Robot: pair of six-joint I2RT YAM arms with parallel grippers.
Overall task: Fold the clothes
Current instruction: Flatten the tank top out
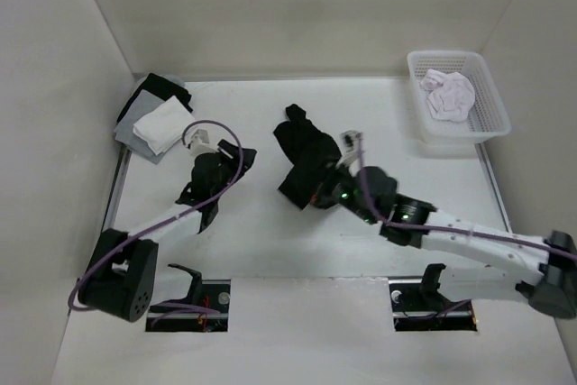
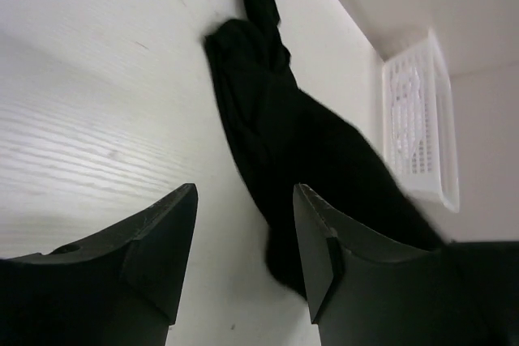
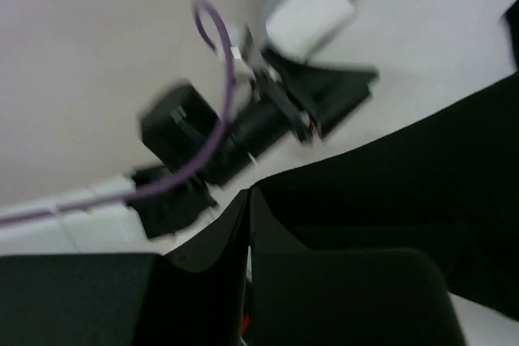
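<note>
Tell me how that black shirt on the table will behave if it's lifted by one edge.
Probably floppy: the black shirt lies bunched in soft folds, so it should sag and drape rather than hold shape. Likely light, since the fabric looks thin. Pushed, it would probably wrinkle up on the table instead of sliding whole.

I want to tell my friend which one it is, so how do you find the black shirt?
Look at the white table and go to its middle. The black shirt lies there in one long crumpled heap, unlike the neat stack of small cloths in the far left corner and the pale garment in the basket.
</note>
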